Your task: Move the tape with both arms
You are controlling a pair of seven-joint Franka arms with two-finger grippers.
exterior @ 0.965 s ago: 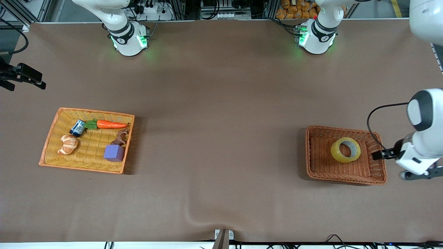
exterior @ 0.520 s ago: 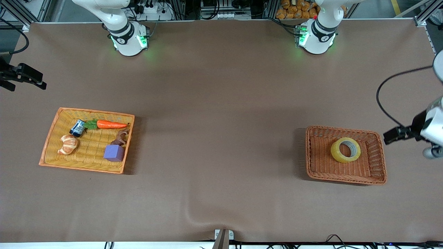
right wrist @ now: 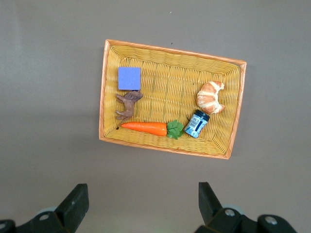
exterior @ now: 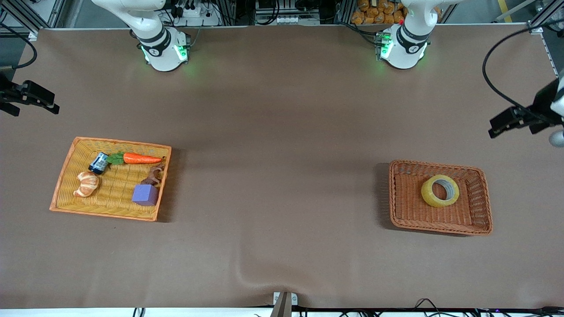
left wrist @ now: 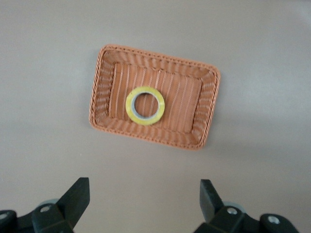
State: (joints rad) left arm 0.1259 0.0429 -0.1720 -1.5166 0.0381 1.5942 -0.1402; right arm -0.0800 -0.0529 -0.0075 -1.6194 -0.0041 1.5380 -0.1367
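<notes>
**Front view.** Think of the table as a clock face. The tape [exterior: 439, 190] lies flat in the brown basket [exterior: 440, 223] at about 4 o'clock, at the left arm's end of the table. The yellow basket [exterior: 61, 176] sits at about 8 o'clock, at the right arm's end. It holds a carrot [exterior: 142, 158], a croissant [exterior: 87, 183], a block [exterior: 145, 194] and a can [exterior: 98, 163]. The left gripper [exterior: 513, 119] hangs up high at the 3 o'clock edge. The right gripper [exterior: 31, 97] hangs up high at the 9 o'clock edge. Neither one touches anything.

**Left wrist view.** The left gripper's fingers are spread wide and hold nothing. The tape is well below it, in the middle of the brown basket.

**Right wrist view.** The right gripper's fingers are spread wide too, with nothing between them. It looks down on the yellow basket and waits.

**Step.** I think the job is at the very end, since the tape lies in the brown basket and the open left gripper has risen away from it. Next, the left gripper should keep drawing back to rest and leave the tape in the brown basket. No handover to the right gripper is left to do.
</notes>
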